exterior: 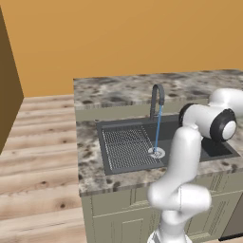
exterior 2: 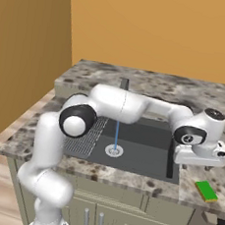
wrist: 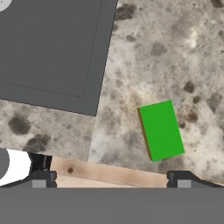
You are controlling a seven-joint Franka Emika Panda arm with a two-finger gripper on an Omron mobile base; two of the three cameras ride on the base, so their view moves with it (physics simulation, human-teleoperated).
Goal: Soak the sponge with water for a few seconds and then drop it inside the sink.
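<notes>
Spreading across both base views, the speckled granite counter (exterior 2: 152,84) tops pale cabinet fronts (exterior: 123,201) against an orange wall (exterior: 118,33), with a wood-plank floor (exterior: 38,156) to the left. Set into the counter is the sink (exterior 2: 146,138), a wide dark-grey basin whose ribbed drainboard (exterior: 127,147) fills its left part. At the back rim stands the dark arched faucet (exterior: 156,97). From its spout the water (exterior: 157,128) falls as a thin, straight, light-blue stream onto the round pale drain (exterior: 156,153). The white arm reaches across the front of the sink toward the counter on the right, and its hand hangs above the counter just past the sink's right rim. The gripper (wrist: 109,177) points downward with its jaws spread wide and nothing between them. The green sponge (exterior 2: 206,190) lies flat on the counter to the right of the sink, near the front edge, apart from the basin. In the hand view the sponge (wrist: 161,130) sits ahead of the fingertips (wrist: 183,179), closer to the right one, not touched by either.
</notes>
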